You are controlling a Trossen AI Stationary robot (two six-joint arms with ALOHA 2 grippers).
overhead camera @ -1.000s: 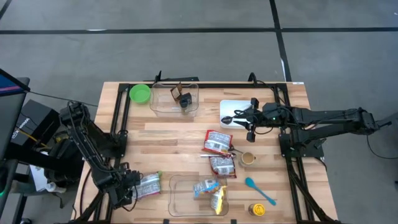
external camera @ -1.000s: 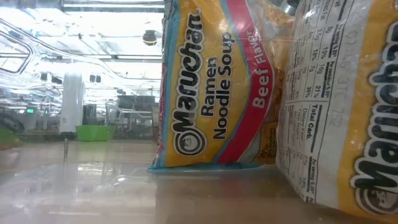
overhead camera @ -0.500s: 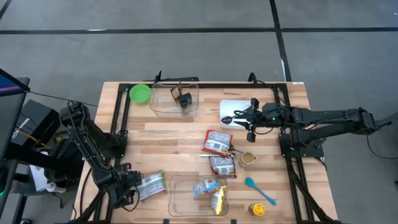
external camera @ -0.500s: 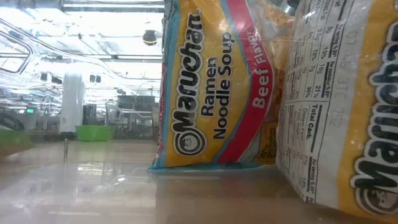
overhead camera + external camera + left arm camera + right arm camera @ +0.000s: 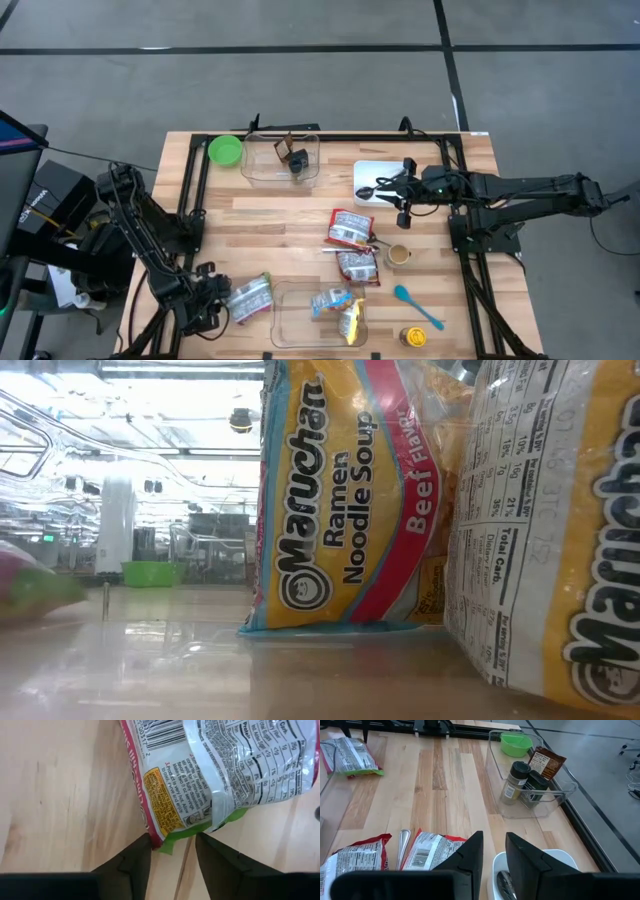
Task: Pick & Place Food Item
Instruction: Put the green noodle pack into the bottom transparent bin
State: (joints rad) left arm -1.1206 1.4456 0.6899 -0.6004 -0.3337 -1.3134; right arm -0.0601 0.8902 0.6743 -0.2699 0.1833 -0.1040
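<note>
The food item is a ramen packet (image 5: 250,297), white with a red and green edge. It lies on the wood table near the front left, just left of a clear container (image 5: 290,330), and shows as a pink-green blur (image 5: 30,595) in the low view. My left gripper (image 5: 218,305) is closing on its left end. My right gripper (image 5: 402,195) hangs over a white plate (image 5: 385,172) at the far right. Its fingers stand narrowly open with nothing between them (image 5: 494,851). My left gripper is closing on the packet's end seam at its corner (image 5: 169,844), its two fingers (image 5: 142,852) still apart. The fingers slant down from the table's left side. The packet's end is between them, and the rest of the packet lies on the table, reaching away toward the clear container.
The near clear container holds ramen packets (image 5: 340,500). Two more packets (image 5: 349,228) (image 5: 358,266) lie mid-table beside a small cup (image 5: 399,254). A blue spoon (image 5: 418,307) and a yellow-lidded jar (image 5: 413,337) lie at the front right. A green bowl (image 5: 225,150) and a far container with spice jars (image 5: 530,782) stand at the back.
The ramen packet has slid a little along the table toward the near clear container, and its right end has swung that way. In the low view, its blur has grown at the left edge. My left gripper has tipped and shifted a little.
</note>
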